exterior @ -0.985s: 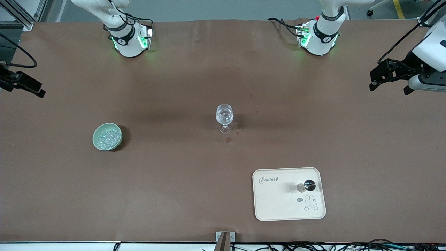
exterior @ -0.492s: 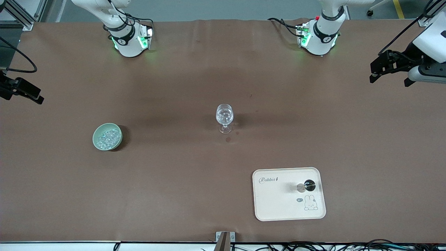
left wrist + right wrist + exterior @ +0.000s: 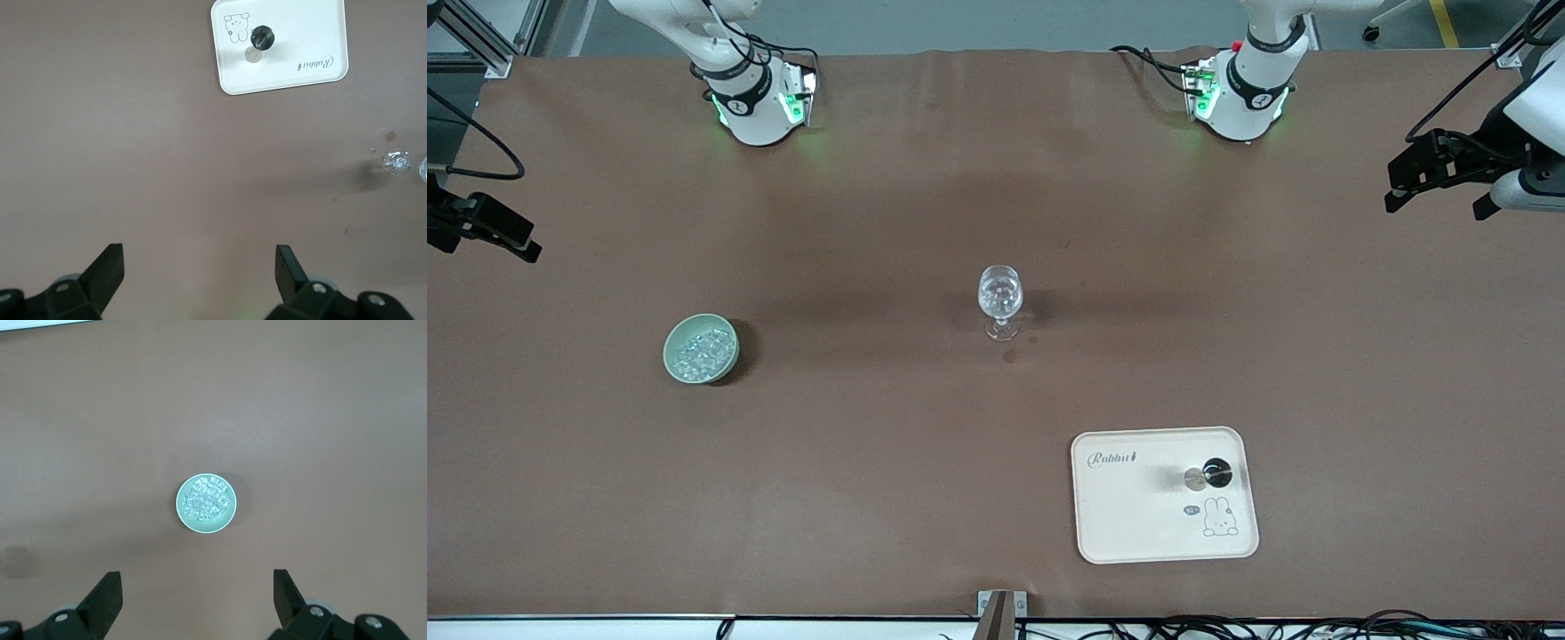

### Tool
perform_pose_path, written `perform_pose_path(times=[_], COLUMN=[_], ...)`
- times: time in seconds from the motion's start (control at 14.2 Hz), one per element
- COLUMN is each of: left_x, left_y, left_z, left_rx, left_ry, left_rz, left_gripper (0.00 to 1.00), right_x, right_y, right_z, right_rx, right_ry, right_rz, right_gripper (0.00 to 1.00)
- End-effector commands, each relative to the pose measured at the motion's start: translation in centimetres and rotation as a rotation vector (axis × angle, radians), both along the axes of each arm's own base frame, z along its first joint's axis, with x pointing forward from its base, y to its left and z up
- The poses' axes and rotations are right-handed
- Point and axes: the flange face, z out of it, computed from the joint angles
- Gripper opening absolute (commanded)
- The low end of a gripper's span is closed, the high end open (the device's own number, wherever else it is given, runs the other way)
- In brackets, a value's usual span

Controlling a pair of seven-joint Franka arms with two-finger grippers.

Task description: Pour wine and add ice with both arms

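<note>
The stemmed glass (image 3: 1000,300) stands upright near the middle of the brown tabletop (image 3: 889,462), with bare cloth all round it. The ice (image 3: 703,350) fills a pale green bowl (image 3: 701,348) at about 8 o'clock from the glass, well apart from it, toward the right arm's end. At about 5 o'clock from the glass, nearer the front camera, lies a cream tray (image 3: 1138,524) carrying a small stemmed glass of dark wine; the tray sits close to the tabletop's near edge.

The left pincer (image 3: 1432,169) hangs high over the left arm's end edge, its fingers (image 3: 107,270) spread wide and holding nothing. The right pincer (image 3: 489,227) hangs high over the right arm's end edge, fingers (image 3: 105,593) likewise wide apart and empty, with the bowl straight below its wrist camera. Both arms wait at the table ends.
</note>
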Motion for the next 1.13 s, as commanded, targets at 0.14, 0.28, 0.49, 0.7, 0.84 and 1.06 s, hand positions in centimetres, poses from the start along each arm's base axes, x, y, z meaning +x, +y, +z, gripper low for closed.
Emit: perform_pose_path(times=[0.14,0.28,0.49,0.7,0.84,1.06], left_x=[-0.8,-1.2,-1.3,-1.4,-1.4,-1.3], left_y=[0.2,-0.2,-0.9,-0.9,-0.9,-0.8], left_z=[0.7,0.9,0.8,0.8,0.9,0.7], left_rx=[0.022,0.021,0.030,0.033,0.030,0.027], left_ry=[0.003,0.000,0.000,0.000,-0.001,0.004], left_rz=[0.014,0.043,0.035,0.035,0.038,0.041], left_gripper=[1.00,1.00,1.00,1.00,1.00,1.00], right_x=[-0.9,-0.9,-0.9,-0.9,-0.9,-0.9], right_y=[0.1,0.1,0.2,0.1,0.1,0.1], right_z=[0.4,0.4,0.4,0.4,0.4,0.4], right_rx=[0.015,0.014,0.015,0.015,0.015,0.015], right_ry=[-0.009,-0.013,-0.011,-0.013,-0.013,-0.011], right_rz=[0.007,0.007,0.007,0.007,0.009,0.012], right_gripper=[1.00,1.00,1.00,1.00,1.00,1.00])
